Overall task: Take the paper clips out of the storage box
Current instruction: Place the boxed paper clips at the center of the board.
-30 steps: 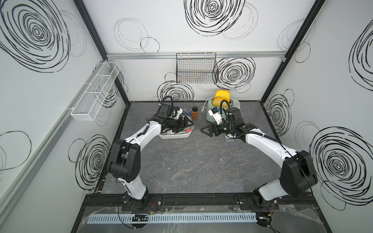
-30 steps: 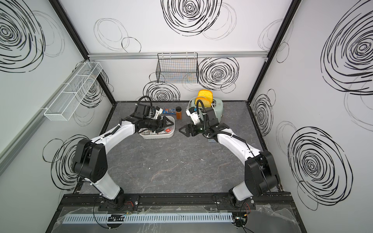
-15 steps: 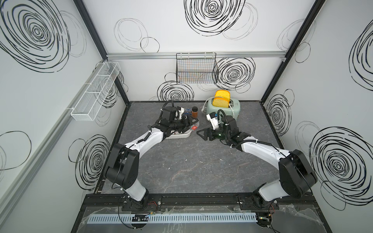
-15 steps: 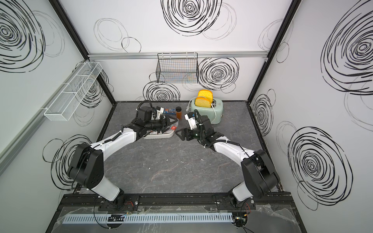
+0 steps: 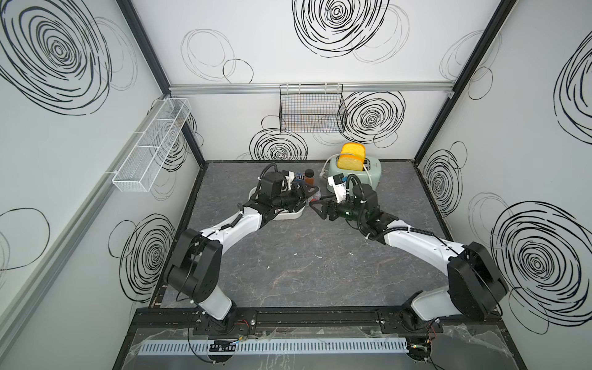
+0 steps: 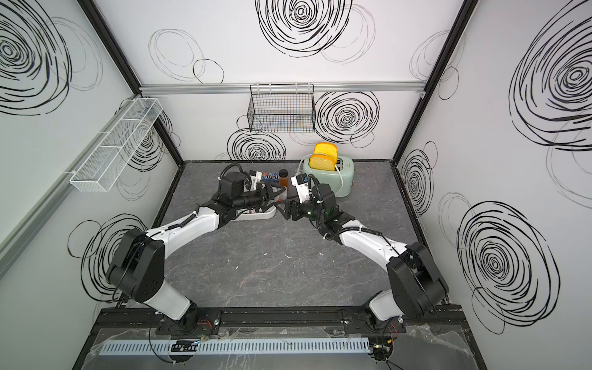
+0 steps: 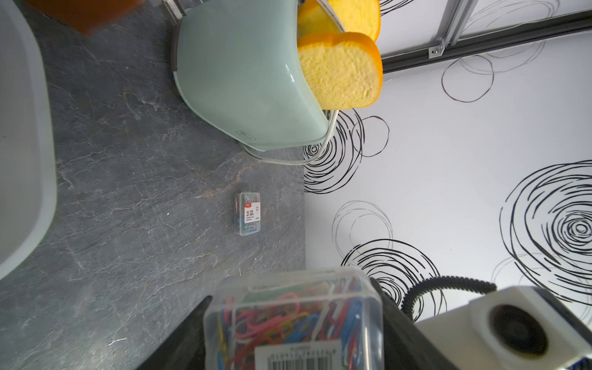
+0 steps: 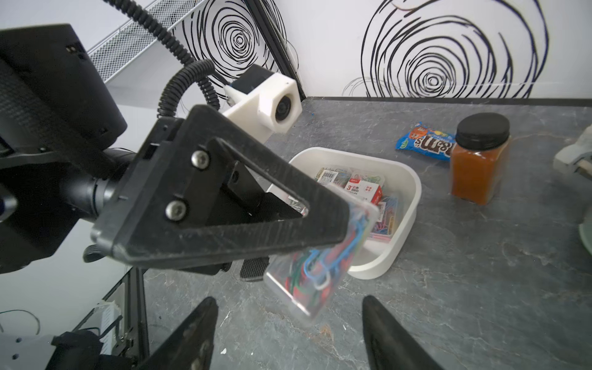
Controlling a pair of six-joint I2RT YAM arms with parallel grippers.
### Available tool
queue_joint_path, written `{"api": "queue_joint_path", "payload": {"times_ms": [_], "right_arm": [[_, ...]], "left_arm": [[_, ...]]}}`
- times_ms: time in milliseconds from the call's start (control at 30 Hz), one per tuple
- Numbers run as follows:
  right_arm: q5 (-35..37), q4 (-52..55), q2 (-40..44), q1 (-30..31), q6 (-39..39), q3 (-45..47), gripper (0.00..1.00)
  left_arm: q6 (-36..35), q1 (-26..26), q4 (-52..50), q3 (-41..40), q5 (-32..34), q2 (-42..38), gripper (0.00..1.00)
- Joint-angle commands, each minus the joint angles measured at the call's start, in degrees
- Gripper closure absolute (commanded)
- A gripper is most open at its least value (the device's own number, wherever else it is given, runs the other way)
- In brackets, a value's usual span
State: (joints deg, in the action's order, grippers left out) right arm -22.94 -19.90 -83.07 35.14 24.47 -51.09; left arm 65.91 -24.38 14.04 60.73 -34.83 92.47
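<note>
My left gripper (image 7: 293,307) is shut on a clear case of multicoloured paper clips (image 7: 293,323), held in the air just past the right end of the white storage box (image 8: 413,192). The right wrist view shows that same case (image 8: 314,272) tilted. Its lower end reaches between the tips of my right gripper (image 8: 288,323), which is open and not touching it. Several more cases (image 8: 362,189) lie inside the box. Another case (image 7: 246,213) lies on the table near the toaster. In both top views the two grippers meet tip to tip, left (image 5: 308,200) and right (image 5: 316,209), beside the box (image 6: 262,216).
A mint toaster (image 5: 355,169) with yellow bread stands at the back right. An amber jar (image 8: 479,163) and a blue candy packet (image 8: 426,144) lie behind the box. A black wire basket (image 5: 310,112) and a white mesh rack (image 5: 153,141) hang on the walls.
My left gripper has come up out of the box with a case and swung right. The right arm has moved left to meet it, and its jaws have narrowed a little.
</note>
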Motion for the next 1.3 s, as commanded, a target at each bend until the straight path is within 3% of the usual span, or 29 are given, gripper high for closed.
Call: {"api": "queue_joint_path", "payload": {"times_ms": [0,233,433,633,900,1267], "right_arm": [[4.0,-3.8,-0.4,0.7,-0.3,0.5,0.36],[8.1,-5.0,-1.6,1.7,-1.2,0.1,0.48],[10.2,-4.1,-1.9,2.7,-2.1,-0.2,0.66],[10.6,-3.2,-1.8,2.8,-3.5,-0.3,0.86],[12.0,-0.4,-0.8,2.8,-8.4,-1.3,0.92],[15.7,2.3,4.0,2.8,-18.5,1.7,0.92]], "left_arm": [[3.1,-1.2,6.1,-0.3,-0.1,-1.5,0.36],[4.3,-2.1,7.3,-2.2,-0.4,-2.2,0.35],[4.6,-1.9,8.0,-2.9,-0.6,-3.1,0.31],[4.5,-1.6,8.7,-2.8,-1.3,-3.5,0.18],[6.5,-0.6,9.6,-2.5,-3.2,-4.3,0.01],[13.9,7.0,5.7,-1.8,-11.4,-7.3,0.02]]}}
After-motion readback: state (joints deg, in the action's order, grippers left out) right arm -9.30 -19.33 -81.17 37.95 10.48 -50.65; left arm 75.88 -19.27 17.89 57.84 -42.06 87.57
